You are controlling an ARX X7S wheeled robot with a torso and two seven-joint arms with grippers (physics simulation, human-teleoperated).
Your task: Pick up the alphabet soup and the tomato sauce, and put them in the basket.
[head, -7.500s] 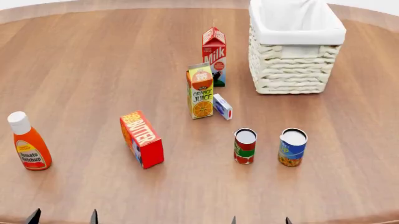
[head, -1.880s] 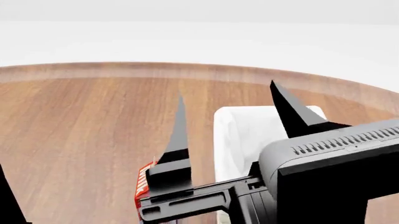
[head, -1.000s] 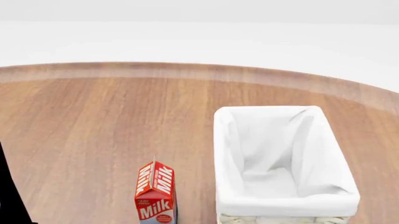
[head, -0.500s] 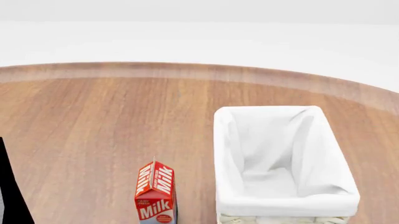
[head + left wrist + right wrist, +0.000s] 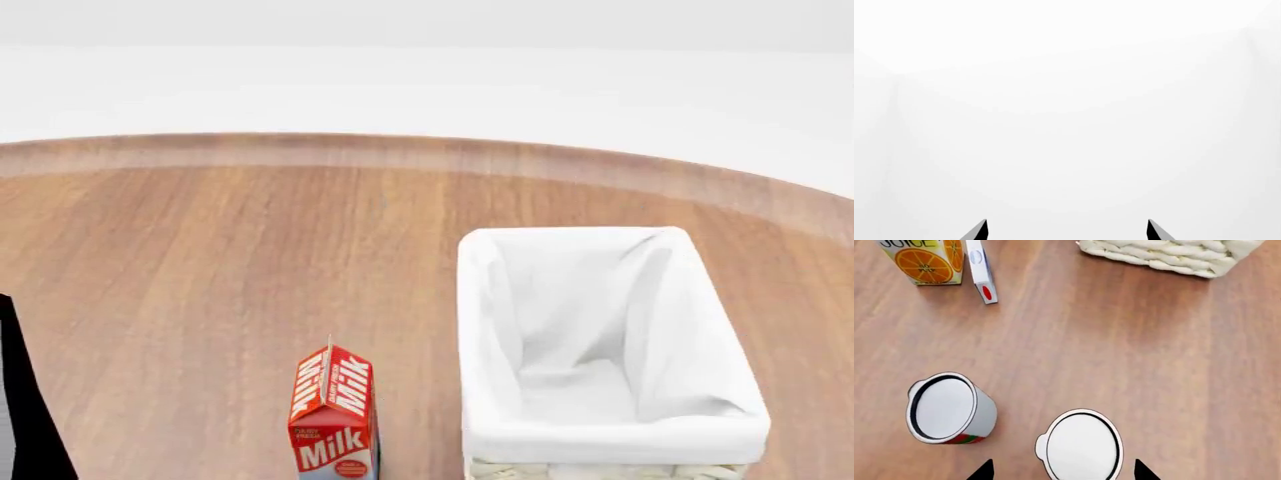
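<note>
Right wrist view puts our right gripper [image 5: 1062,471], fingers spread wide, directly above the alphabet soup [image 5: 1081,450], with the tomato sauce [image 5: 947,409] upright just beside it on the bench [image 5: 1121,355]. We see the basket [image 5: 607,350] beyond them, near the milk carton [image 5: 334,415]. Our left gripper [image 5: 1066,231] is also spread, facing blank white.

The surface [image 5: 200,260] is warm brown wood with a streaked grain and a paler band along its curved edge. The basket [image 5: 607,440] is cream woven wicker with a plain white cloth liner. The milk carton [image 5: 334,415] is red with white lettering. The tomato sauce [image 5: 947,409] shows a pale grey lid ringed in black and a red-and-green strip of label. The alphabet soup [image 5: 1081,446] shows a white lid with a dark rim. The juice carton [image 5: 924,260] bears orange slices and dark green letters on yellow. The small box [image 5: 979,269] is white and blue with a red dot. The right end effector [image 5: 1062,471] has black tips.
</note>
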